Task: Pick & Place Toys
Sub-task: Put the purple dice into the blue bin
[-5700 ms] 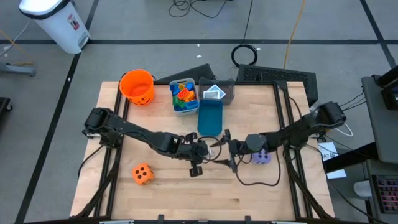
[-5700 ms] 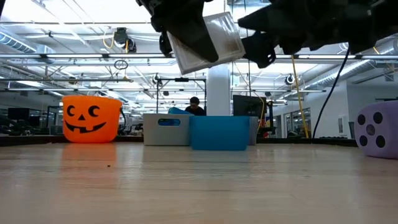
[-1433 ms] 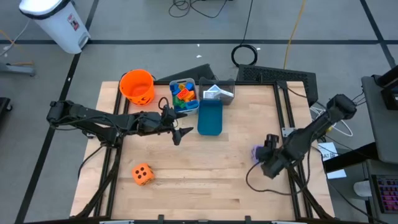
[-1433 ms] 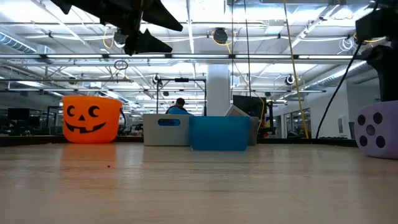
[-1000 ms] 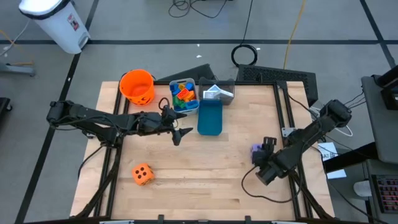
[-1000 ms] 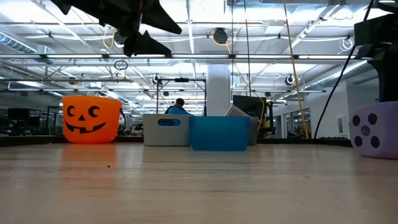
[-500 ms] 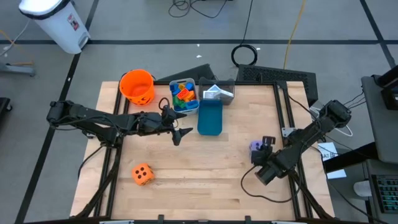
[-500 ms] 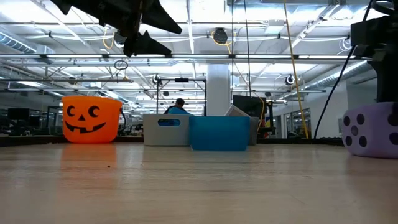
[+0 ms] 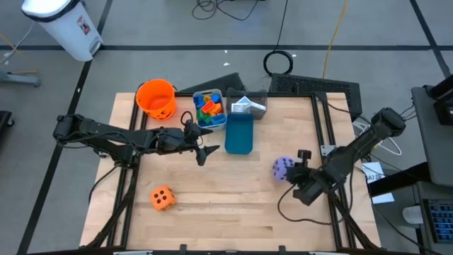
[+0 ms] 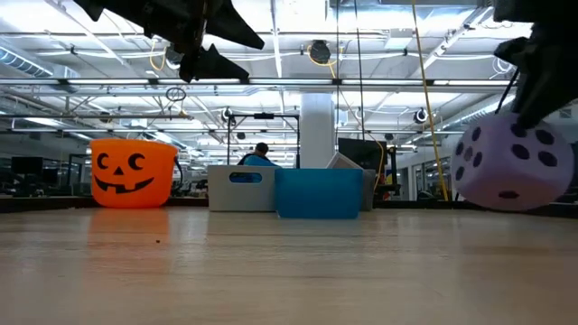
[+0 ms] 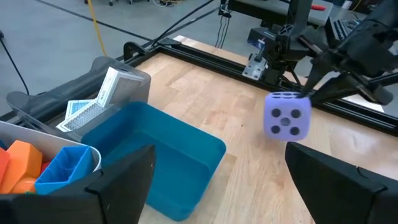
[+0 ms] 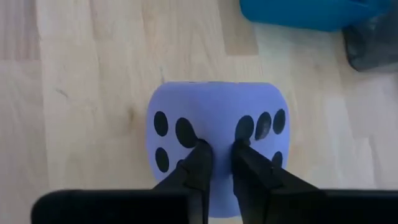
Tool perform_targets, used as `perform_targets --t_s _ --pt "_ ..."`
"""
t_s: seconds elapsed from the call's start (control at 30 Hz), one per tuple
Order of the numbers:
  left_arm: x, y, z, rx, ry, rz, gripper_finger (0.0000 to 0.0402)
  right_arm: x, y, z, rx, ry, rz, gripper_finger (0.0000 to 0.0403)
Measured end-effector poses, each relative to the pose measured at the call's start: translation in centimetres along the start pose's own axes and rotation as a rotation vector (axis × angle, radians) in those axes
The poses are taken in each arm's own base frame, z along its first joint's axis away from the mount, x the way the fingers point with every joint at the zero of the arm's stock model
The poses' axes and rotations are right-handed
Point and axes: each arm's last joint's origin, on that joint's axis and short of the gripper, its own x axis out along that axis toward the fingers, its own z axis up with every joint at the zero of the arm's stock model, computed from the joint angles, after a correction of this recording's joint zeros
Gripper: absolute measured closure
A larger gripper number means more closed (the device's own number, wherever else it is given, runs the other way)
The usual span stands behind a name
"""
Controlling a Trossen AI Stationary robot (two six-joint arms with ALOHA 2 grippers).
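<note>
two dark fingers (image 12: 200, 163) of the right gripper (image 12: 217, 163) are pinched narrowly into the soft face of the purple die (image 12: 214, 134), so that the foam is dented between them; the die is held by this pinch. seen from above, the die (image 9: 283, 168) is found toward 3 o'clock from the table's middle, with the right gripper (image 9: 300, 170) just beside it at its 3 o'clock side. in the low view the die (image 10: 513, 167) is seen lifted clear of the wooden table (image 10: 289, 271), tilted, with its dotted faces turned outward.

the left gripper (image 9: 207, 151) is held above the table near its middle, its fingers spread wide with nothing between them; the blue bin (image 9: 239, 134) lies just at its 3 o'clock side. from the left wrist the same blue bin (image 11: 155, 155) is seen beside a grey bin (image 11: 93, 93) in which picture cards (image 11: 87, 109) are leaned, and the purple die (image 11: 286, 115) is seen further off.

multicoloured blocks (image 9: 209, 108) are gathered in a bin at 12 o'clock, next to the pumpkin bucket (image 9: 156, 99) at 11 o'clock. the orange die (image 9: 162, 198) is left on the table at 8 o'clock, well apart from both grippers.
</note>
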Motion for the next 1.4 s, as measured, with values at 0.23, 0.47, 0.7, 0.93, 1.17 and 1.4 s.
perform_targets --t_s 0.23,0.47,0.7,0.93,1.17,1.4 --pt "0.0 0.0 0.0 0.0 0.001 0.0 0.0035 -0.5 -0.2 1.8 0.003 -0.163 0.07 0.0373" --pt "0.0 0.0 0.0 -0.016 0.001 0.0 0.0039 -0.5 -0.5 4.6 0.014 -0.351 0.108 0.0378" --pt "0.0 0.0 0.0 -0.018 0.002 0.0 0.0028 0.4 -1.5 6.2 0.006 -0.452 0.075 0.0391" --pt "0.0 0.0 0.0 -0.019 0.001 0.0 0.0035 2.3 -4.7 8.6 0.005 -0.632 -0.071 0.0393" --pt "0.0 0.0 0.0 -0.019 0.001 0.0 0.0039 6.3 -9.5 8.8 0.04 -0.678 -0.114 0.0393" --pt "0.0 0.0 0.0 -0.019 0.0 0.0 0.0028 11.0 -12.1 7.4 0.111 -0.675 -0.151 0.0393"
